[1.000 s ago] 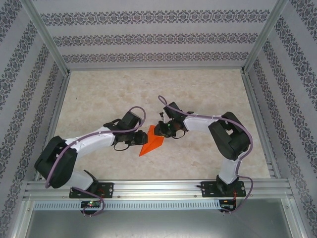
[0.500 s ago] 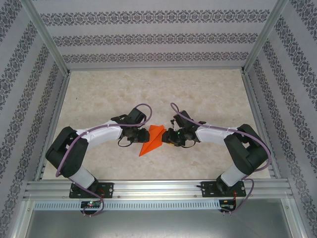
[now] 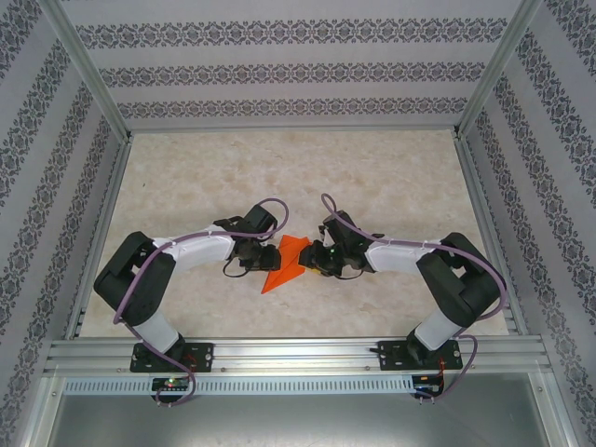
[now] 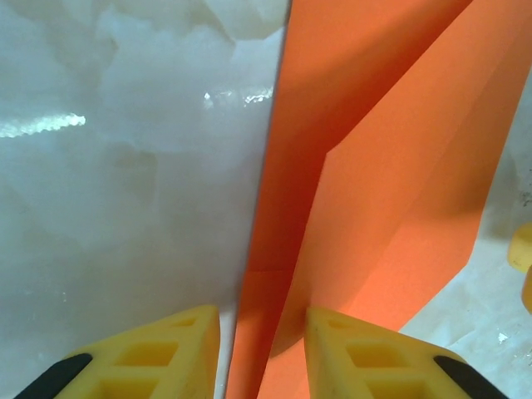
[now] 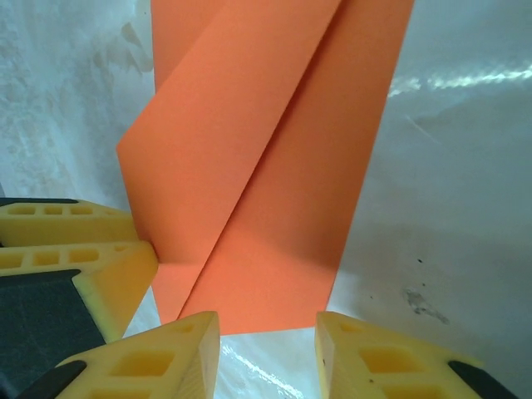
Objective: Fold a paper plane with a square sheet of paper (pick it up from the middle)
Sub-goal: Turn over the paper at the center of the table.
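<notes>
Half-folded orange paper plane (image 3: 287,264) on surface (image 3: 372,168) betw. left tool (image 4: 262,332) & right tool (image 5: 268,332), both part-spread, neither pinching; closing off-crease may crumple or skid it.

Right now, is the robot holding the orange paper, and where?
A long edge of the orange paper sits between the fingers of the left end effector, but a tight pinch can't be told. The right end effector is open, holding nothing.
</notes>
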Controlling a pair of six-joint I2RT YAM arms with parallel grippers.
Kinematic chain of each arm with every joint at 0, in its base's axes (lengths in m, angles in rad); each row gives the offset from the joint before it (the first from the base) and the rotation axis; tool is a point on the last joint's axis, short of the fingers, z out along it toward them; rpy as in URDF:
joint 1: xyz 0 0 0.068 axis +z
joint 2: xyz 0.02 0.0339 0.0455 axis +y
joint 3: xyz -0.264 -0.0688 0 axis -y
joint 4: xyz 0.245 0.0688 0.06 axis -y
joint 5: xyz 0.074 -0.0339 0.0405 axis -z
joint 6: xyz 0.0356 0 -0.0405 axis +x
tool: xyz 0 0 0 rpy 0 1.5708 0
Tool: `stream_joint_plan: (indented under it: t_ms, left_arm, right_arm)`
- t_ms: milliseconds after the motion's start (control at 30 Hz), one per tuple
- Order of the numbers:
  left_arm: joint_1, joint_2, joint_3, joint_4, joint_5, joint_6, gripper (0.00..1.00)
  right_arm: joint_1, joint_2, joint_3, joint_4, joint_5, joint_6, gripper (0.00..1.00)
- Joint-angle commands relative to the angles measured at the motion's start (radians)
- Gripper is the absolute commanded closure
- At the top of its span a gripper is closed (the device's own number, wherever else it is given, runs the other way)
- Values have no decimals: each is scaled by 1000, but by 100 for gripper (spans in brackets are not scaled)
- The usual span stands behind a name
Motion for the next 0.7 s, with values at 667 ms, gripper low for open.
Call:
stream_joint_plan:
  t_ms: [667]
  left_arm:
    - [-15,43,-78,135,157,-80,70]
  right_arm:
    - [14,89,-8,128,-32,64,67]
